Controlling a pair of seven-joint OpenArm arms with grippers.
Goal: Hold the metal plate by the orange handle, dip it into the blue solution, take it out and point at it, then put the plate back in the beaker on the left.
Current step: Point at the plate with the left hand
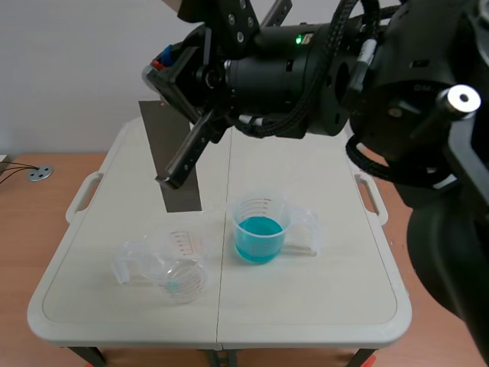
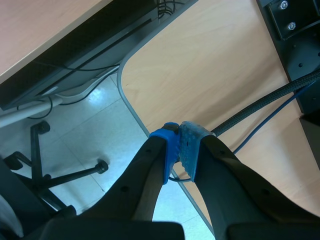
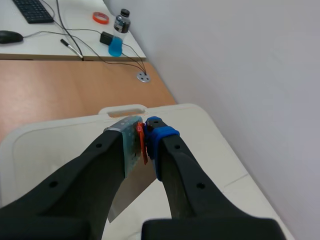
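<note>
In the upper left of the scene, your right gripper (image 1: 177, 76) has its jaws clamped on the orange handle (image 3: 142, 145). The metal plate (image 1: 182, 197) hangs over the table (image 1: 321, 298), left of the blue solution (image 1: 257, 237). Your left gripper (image 2: 180, 150) has its jaws closed on nothing.

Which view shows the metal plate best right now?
Scene view: nearly the whole metal plate shows. Right wrist view catches only its orange handle in the right claw and a sliver; left wrist view, none.

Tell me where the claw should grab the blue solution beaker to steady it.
Probably its clear handle, coming in from the robot's right: the beaker stands upright, and the handle sticks out sideways that way, away from the liquid.
</note>
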